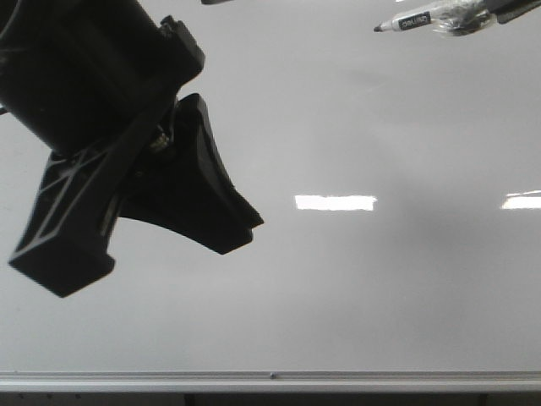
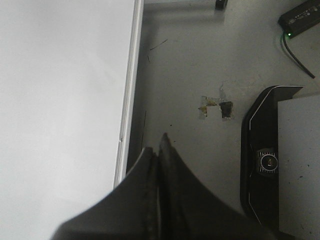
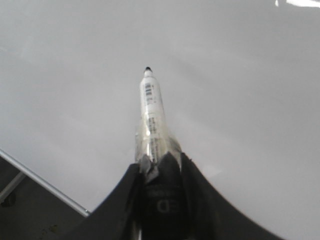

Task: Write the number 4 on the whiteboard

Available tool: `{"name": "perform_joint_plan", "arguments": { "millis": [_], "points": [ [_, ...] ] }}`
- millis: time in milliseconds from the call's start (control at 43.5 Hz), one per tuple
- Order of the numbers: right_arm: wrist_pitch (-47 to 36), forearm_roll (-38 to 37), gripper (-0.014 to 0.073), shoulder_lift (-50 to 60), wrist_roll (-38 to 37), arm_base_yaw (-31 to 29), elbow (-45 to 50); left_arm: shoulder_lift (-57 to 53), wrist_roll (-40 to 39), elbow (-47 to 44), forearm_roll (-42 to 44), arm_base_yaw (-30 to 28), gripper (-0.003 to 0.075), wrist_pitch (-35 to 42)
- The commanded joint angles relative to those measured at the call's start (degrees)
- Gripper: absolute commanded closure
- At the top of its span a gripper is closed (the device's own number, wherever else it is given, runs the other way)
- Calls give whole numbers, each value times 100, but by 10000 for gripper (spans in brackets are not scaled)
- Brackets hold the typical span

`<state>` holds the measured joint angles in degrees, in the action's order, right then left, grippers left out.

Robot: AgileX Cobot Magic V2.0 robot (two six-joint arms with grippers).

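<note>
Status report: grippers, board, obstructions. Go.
Right gripper shut on white black-tipped marker, tip off board. Left gripper shut, empty. Glossy pale grey whiteboard blank. Nothing obstructing.

Front view faces the whiteboard (image 1: 355, 296) closely — both wrist views share it.

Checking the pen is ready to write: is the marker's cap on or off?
Off. The right wrist view shows the marker held in the right tool with its dark bare tip exposed, pointing at the whiteboard.
</note>
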<state>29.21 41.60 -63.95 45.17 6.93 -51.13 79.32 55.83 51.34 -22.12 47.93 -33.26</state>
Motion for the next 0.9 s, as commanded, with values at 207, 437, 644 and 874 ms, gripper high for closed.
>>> {"name": "perform_joint_plan", "arguments": {
  "millis": [207,437,644,874],
  "points": [
    [-566,208,657,-1013,-16,-50,-960,-201,-49,176,-144,40,741,187],
    [-541,191,657,-1228,-16,-50,-973,-201,-49,176,-144,40,741,198],
    [-18,140,657,-1532,-16,7,-966,-201,-49,176,-144,40,741,221],
    [75,130,657,-1688,-22,323,-966,-201,-49,176,-144,40,741,221]
  ]
}}
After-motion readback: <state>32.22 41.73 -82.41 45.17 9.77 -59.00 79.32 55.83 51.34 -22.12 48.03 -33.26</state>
